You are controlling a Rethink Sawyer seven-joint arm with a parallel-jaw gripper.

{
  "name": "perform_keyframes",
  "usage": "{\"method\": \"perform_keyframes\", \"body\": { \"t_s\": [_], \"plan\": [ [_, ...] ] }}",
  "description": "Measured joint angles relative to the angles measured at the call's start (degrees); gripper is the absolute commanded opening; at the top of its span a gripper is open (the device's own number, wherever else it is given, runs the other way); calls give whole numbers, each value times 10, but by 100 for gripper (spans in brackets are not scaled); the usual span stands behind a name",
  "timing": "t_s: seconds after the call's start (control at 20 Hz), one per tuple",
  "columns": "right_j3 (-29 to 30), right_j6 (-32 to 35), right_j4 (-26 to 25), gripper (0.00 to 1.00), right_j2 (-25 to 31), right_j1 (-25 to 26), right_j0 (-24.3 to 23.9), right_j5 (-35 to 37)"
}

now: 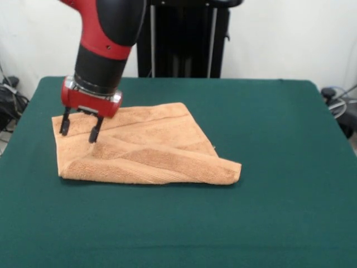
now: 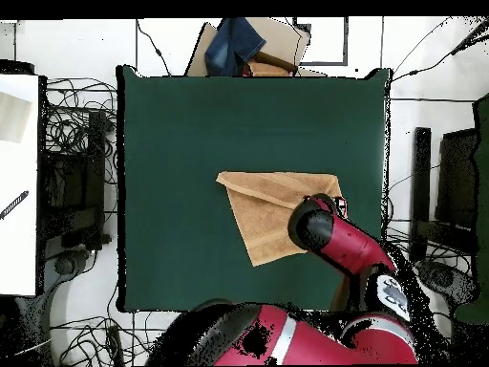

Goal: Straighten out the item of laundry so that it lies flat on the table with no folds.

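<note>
The peach-orange towel (image 1: 148, 148) lies on the dark green table (image 1: 268, 123), left of centre in the front view. It is folded over on itself, with diagonal creases and a doubled flap along its near edge. In the overhead view the towel (image 2: 263, 210) looks like a rough triangle, its right part hidden by the arm. My gripper (image 1: 79, 129) hangs over the towel's far left corner, fingers (image 1: 95, 133) open and pointing down, tips at or just above the cloth. Nothing is held.
The robot's black pedestal (image 1: 184, 39) stands behind the table's far edge. Cables and equipment (image 2: 72, 182) lie on the floor round the table. A cardboard box with blue cloth (image 2: 244, 48) sits beyond the table's edge opposite the robot.
</note>
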Motion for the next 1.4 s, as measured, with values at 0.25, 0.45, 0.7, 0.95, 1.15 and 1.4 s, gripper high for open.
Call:
{"method": "perform_keyframes", "body": {
  "t_s": [0.25, 0.45, 0.7, 0.95, 1.15, 1.4],
  "plan": [
    [0, 0, -15, 100, 3, 36, -24, -66],
    [0, 0, -23, 100, 5, 51, -33, -88],
    [0, 0, -23, 100, 6, 52, -34, -88],
    [0, 0, -23, 100, 7, 51, -34, -88],
    [1, 0, -23, 100, 7, 49, -34, -88],
    [11, 0, -23, 100, 8, 39, -34, -88]
  ]
}}
